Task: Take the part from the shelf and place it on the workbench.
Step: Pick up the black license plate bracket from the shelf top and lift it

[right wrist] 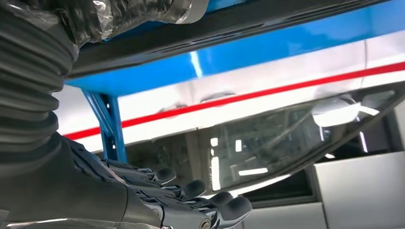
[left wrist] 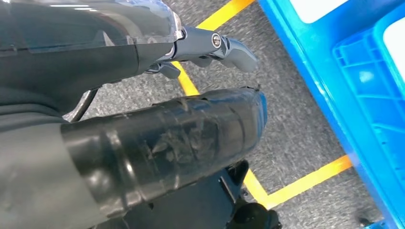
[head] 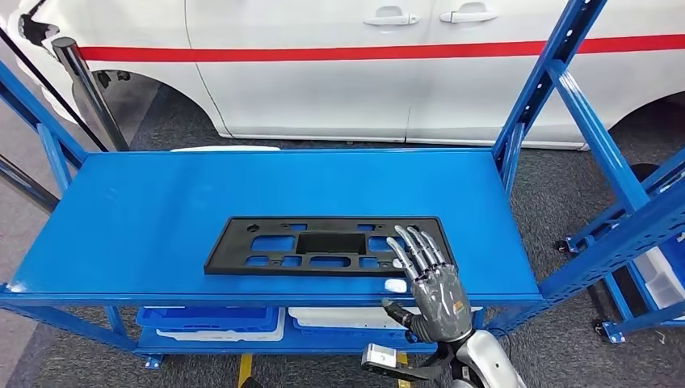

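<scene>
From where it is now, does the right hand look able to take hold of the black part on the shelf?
Probably yes. The right hand already has its fingers spread over the near right corner of the part, which lies flat near the shelf's front edge with nothing around it.

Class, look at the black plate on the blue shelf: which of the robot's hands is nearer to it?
The right hand: its fingers lie over the black plate's right end. The left hand hangs low over the floor, beside the shelf's lower level.
</scene>
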